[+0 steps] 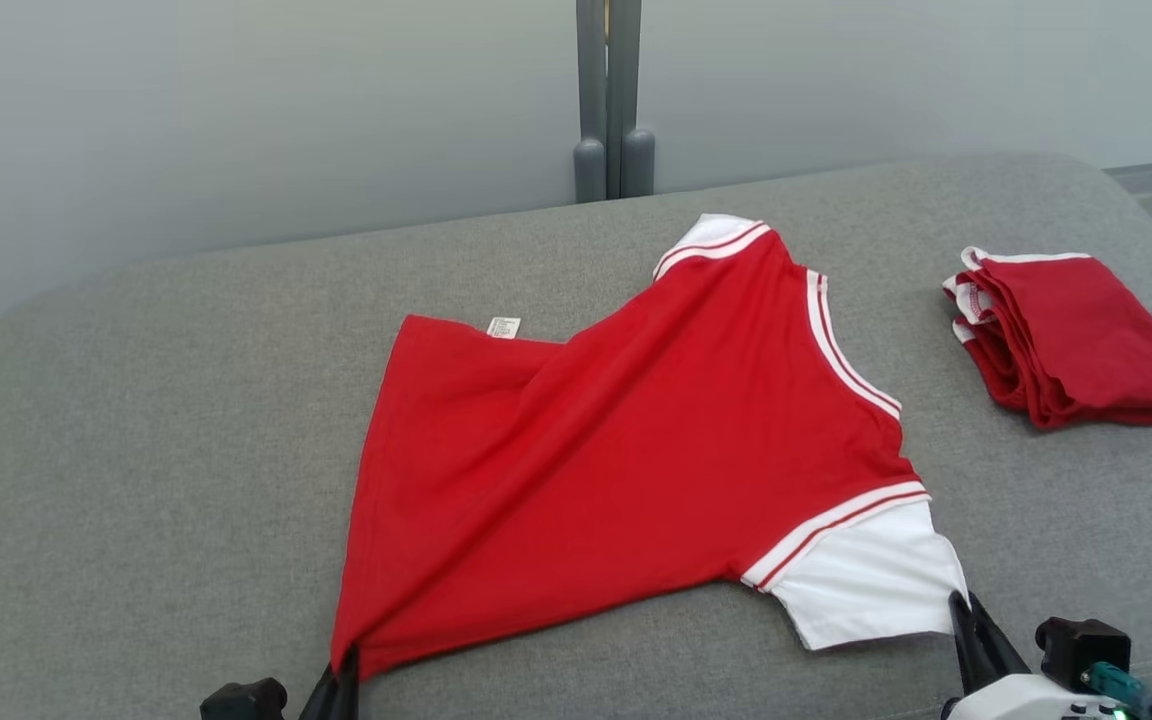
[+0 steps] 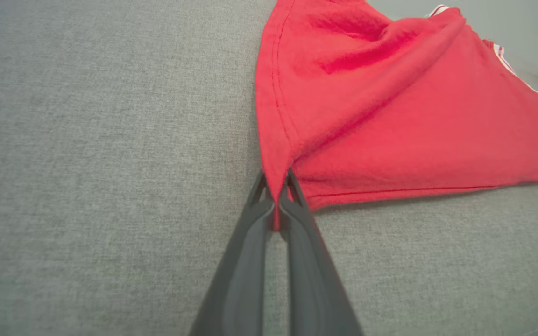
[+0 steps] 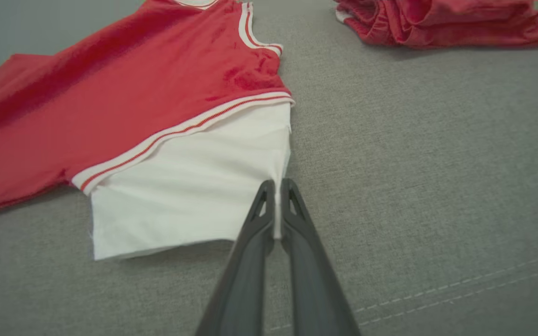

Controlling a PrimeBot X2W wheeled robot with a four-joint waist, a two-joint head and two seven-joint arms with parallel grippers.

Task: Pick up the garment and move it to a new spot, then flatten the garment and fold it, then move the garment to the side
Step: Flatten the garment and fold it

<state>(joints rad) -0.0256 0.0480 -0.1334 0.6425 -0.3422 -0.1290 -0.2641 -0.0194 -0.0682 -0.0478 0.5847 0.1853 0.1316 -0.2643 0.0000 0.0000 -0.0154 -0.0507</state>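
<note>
- Your left gripper (image 2: 276,182) is clamped tight. Its two long dark fingers (image 2: 243,261) pinch the near-left hem corner of the red fabric shirt (image 1: 616,450) with white sleeves and red-and-white striped trim, and a sliver of red shows in the slit between them.
- Your right gripper (image 3: 276,186) is closed too. Its dark tips bite the outer corner of the near white sleeve (image 3: 194,196), with a thin line of white cloth squeezed between the fingers.
- Both grips sit low at the near edge of the grey woven-fabric padded surface (image 1: 136,450): the left one left of the middle, the right one toward the near-right corner.
- From the left grip the red cloth fans out, and long soft folds run diagonally from that held corner up toward the collar.
- The shirt itself lies across the middle of the padded surface, with the hem to your left and the striped neckline to your right.
- Its other white sleeve points at the far edge, near the grey upright post (image 1: 611,100) behind the surface.
- A small white label (image 1: 503,327) pokes out at the far-left hem corner.
- A pile of folded red garments with white trim (image 1: 1076,340) sits toward the far-right corner, well apart from the shirt.
</note>
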